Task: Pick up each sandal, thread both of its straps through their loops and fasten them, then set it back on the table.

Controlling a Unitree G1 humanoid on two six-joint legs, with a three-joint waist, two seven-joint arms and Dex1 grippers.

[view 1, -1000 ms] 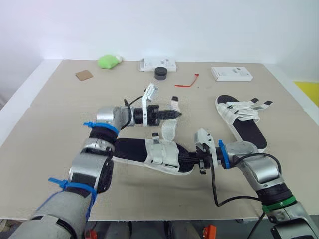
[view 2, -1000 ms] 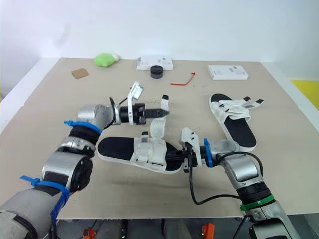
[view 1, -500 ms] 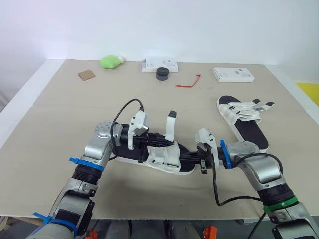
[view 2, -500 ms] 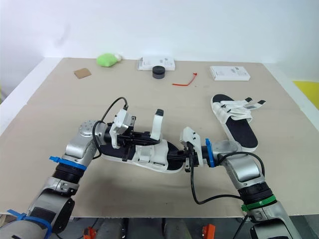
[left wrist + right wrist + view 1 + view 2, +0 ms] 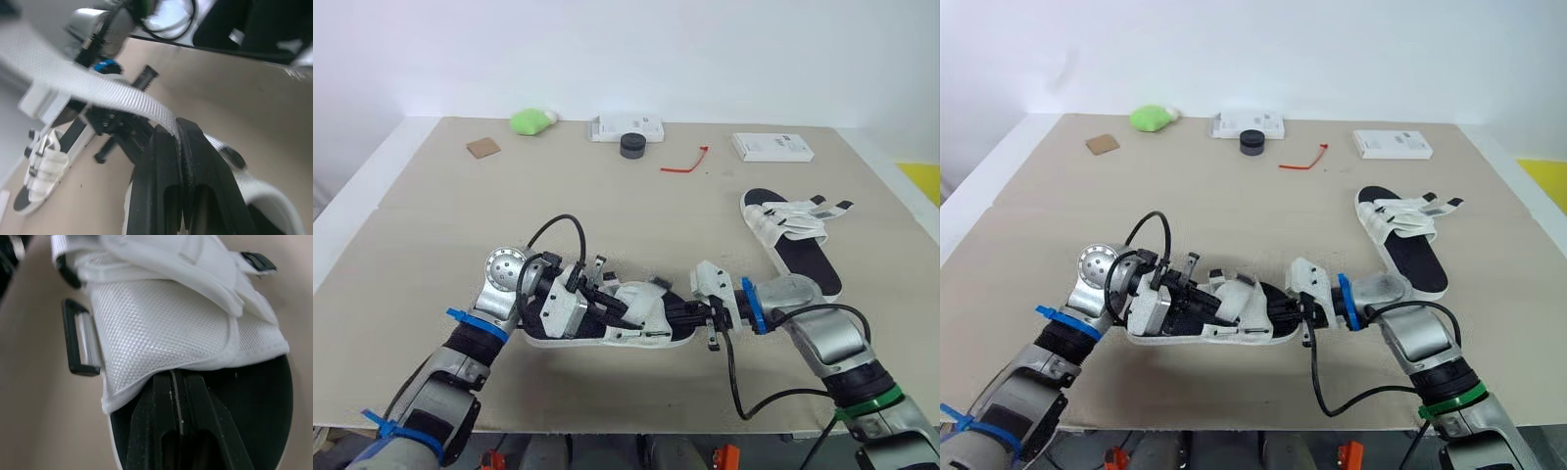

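Near sandal point(image 5: 641, 315) lies near-centre on table point(image 5: 431, 225) — left gripper point(image 5: 177, 129) pinched shut on its white strap point(image 5: 98, 88), right gripper point(image 5: 175, 378) clamped on its right end. Second sandal point(image 5: 791, 240) farther right — well apart.

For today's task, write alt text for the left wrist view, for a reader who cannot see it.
The left claw, its two black fingers pressed together, pinches the white woven strap of the sandal. Beyond it, the second sandal, straps fastened, lies on the tan table.
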